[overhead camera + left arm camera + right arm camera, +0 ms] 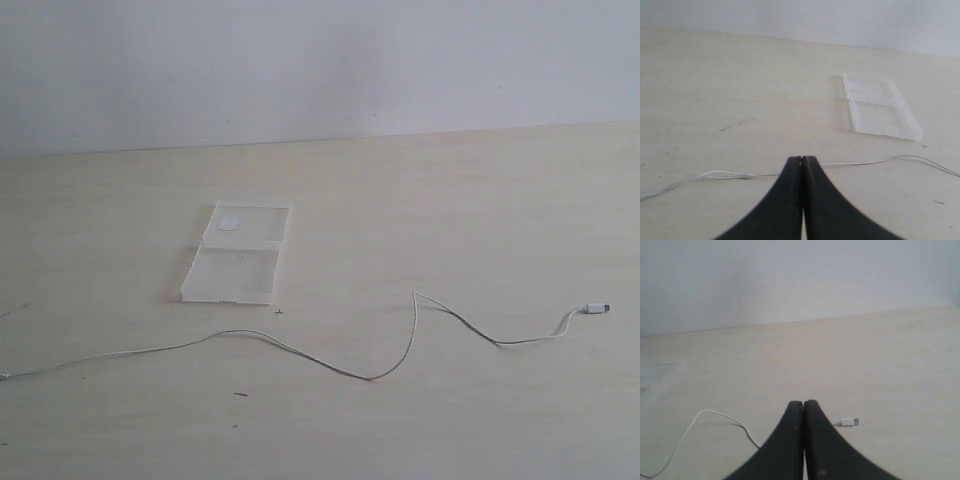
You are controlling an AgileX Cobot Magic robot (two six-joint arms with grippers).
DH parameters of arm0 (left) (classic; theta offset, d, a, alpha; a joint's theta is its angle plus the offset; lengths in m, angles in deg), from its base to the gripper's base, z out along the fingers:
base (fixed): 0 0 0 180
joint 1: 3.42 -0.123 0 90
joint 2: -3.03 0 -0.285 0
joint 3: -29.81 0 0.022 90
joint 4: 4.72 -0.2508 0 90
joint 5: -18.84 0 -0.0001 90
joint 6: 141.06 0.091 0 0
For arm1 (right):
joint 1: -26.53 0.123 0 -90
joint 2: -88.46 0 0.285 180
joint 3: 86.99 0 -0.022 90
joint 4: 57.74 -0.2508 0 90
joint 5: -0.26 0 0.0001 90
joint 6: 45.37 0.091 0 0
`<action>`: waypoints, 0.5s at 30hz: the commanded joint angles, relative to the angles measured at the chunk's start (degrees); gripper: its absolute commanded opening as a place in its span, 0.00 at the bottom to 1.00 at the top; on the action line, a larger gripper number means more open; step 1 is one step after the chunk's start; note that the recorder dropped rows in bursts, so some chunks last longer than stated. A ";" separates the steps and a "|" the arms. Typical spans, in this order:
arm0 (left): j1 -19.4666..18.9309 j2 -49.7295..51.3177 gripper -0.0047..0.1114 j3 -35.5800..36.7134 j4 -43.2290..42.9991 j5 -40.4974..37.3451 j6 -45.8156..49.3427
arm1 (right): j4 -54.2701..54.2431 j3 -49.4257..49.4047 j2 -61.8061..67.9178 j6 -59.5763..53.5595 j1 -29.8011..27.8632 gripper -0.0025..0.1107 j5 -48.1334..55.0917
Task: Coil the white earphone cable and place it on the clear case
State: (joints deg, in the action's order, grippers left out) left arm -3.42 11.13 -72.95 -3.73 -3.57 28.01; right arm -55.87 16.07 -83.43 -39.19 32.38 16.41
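Exterior view: a white earphone cable (370,378) lies uncoiled across the near half of a pale wooden worktop (450,200). It snakes from the left edge through a low loop, up over a sharp bend and on to its small plug (597,306) at the far right. The clear case (237,255) lies opened flat, left of centre and just beyond the cable, apart from it. Its two panels are set one behind the other, and a white patch (229,222) sits on the farther panel. A plain white wall (320,70) closes the scene. Neither gripper appears in this view.

Left wrist view: the left gripper (801,162) shows two black fingers pressed together, with nothing between them. The cable (860,163) runs crosswise on the worktop beyond the tips, and a small joint in the wire is visible on it. The clear case (880,107) lies farther off, empty.

Right wrist view: the right gripper (803,404) is likewise pressed together and empty. The plug (849,421) rests on the worktop just beside the tips. An arc of the cable (702,410) curves away on the other side of the gripper.
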 commanded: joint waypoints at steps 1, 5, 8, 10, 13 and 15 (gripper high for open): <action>-0.07 -0.31 0.04 -0.02 -0.07 0.30 0.14 | -0.05 -0.27 -0.33 -0.09 -0.45 0.02 -0.33; -0.07 -0.31 0.04 -0.02 -0.07 0.30 0.14 | -0.05 -0.27 -0.33 -0.09 -0.45 0.02 -0.33; -0.07 -0.31 0.04 -0.02 -0.07 0.30 0.14 | 0.44 -0.27 -0.33 -1.14 -0.45 0.02 -0.33; -0.07 -0.31 0.04 -0.02 -0.07 0.30 0.14 | 0.44 -0.27 -0.33 -1.14 -0.45 0.02 -0.33; -0.07 -0.31 0.04 -0.02 -0.07 0.30 0.14 | 1.77 -0.27 -0.33 -2.07 -0.45 0.02 -0.33; -0.07 -0.31 0.04 -0.02 -0.07 0.30 0.14 | 1.49 -0.27 -0.33 -2.06 -0.45 0.02 -0.33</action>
State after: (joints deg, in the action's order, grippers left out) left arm -3.42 11.13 -72.95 -3.73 -3.57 28.01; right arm -55.04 16.07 -83.43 -40.48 32.38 16.41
